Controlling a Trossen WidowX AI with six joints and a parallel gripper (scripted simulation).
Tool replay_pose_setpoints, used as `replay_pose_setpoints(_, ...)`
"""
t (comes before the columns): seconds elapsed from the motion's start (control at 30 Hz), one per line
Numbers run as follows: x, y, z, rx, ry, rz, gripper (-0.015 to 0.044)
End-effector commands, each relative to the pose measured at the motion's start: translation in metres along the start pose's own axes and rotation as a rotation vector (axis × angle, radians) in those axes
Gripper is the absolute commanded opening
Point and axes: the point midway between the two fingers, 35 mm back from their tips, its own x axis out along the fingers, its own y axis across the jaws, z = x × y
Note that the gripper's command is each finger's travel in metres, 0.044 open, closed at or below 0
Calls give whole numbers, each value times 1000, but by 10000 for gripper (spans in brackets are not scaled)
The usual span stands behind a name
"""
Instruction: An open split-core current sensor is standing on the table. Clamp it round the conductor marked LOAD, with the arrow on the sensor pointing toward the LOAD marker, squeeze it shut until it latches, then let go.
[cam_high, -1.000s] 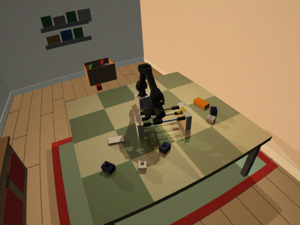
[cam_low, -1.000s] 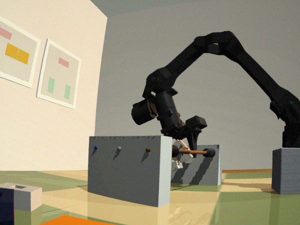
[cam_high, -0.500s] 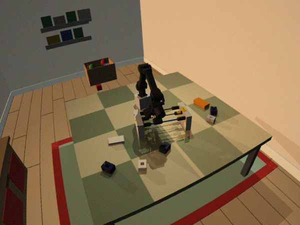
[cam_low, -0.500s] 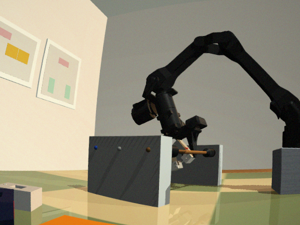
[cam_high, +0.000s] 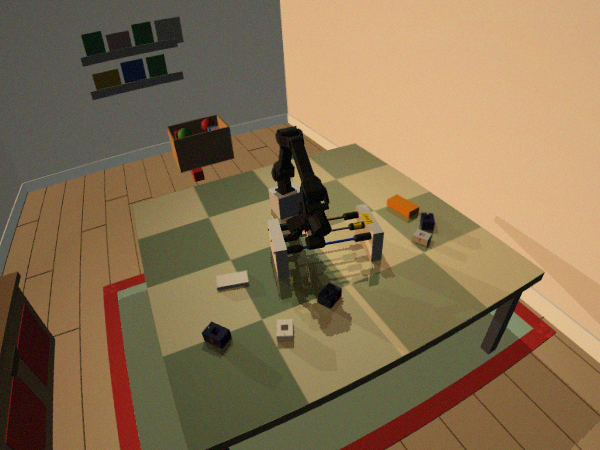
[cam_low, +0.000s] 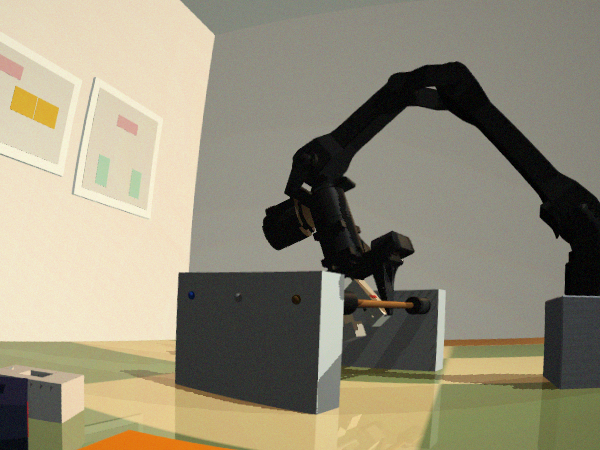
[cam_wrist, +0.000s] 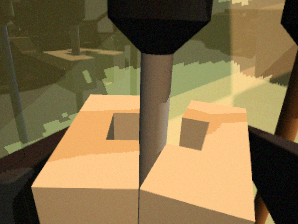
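The cream split-core sensor (cam_wrist: 85, 165) (cam_low: 366, 288) is open, its two halves at an angle on either side of the grey middle conductor (cam_wrist: 156, 85). My gripper (cam_wrist: 163, 132) (cam_low: 384, 306) is shut on the sensor, with dark fingers at its left and right outer sides in the wrist view. The middle conductor carries a yellow sleeve (cam_high: 356, 226) near the right post. The yellow marker (cam_high: 367, 218) lies on top of that post; its lettering is too small to read. A small red mark shows on the sensor in the exterior view; the arrow's direction cannot be told.
The blue conductor (cam_high: 345, 241) and orange conductor (cam_low: 382, 303) run alongside. The left post (cam_high: 278, 250) and right post (cam_high: 372, 235) hold the ends. Dark blocks (cam_high: 329, 295) (cam_high: 216, 335), a white block (cam_high: 284, 330), a white bar (cam_high: 232, 280) and an orange block (cam_high: 402, 206) lie around.
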Motion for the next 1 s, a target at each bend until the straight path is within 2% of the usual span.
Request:
replay_pose_setpoints(0.0, 0, 0, 0, 0, 0, 5, 0)
replay_pose_setpoints(0.13, -2, 0, 0, -1, 0, 68, 0)
replay_pose_setpoints(0.47, -13, -5, 0, -3, 4, 355, 0)
replay_pose_setpoints(0.97, -13, -2, -1, -5, 8, 324, 0)
